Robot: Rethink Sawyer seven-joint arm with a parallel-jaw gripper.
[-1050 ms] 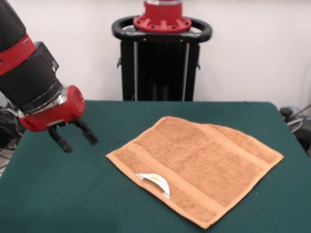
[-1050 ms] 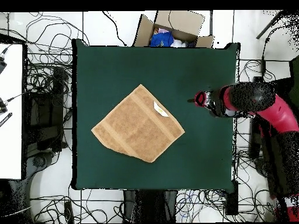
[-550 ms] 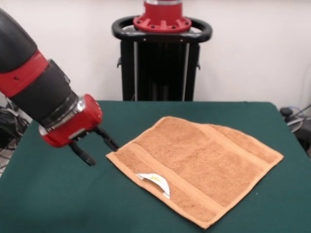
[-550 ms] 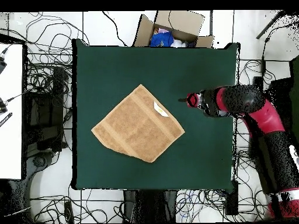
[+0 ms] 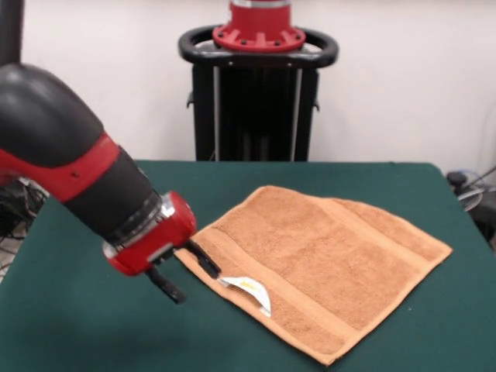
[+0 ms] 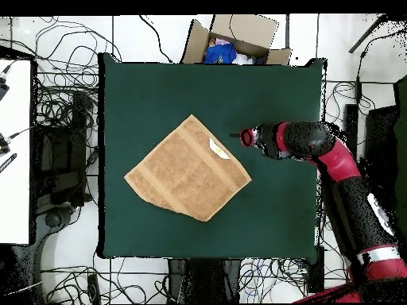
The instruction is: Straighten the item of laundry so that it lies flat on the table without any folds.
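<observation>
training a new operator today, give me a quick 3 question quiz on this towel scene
1. True or false: the gripper is open.
2. Which part of the towel is the gripper closest to? A) the edge with the white tag B) the corner farthest from the tag C) the middle
3. Fill in: the towel lies on the ____ table, turned diagonally to its edges.

Key: 1 true. 2 A. 3 green.
</observation>
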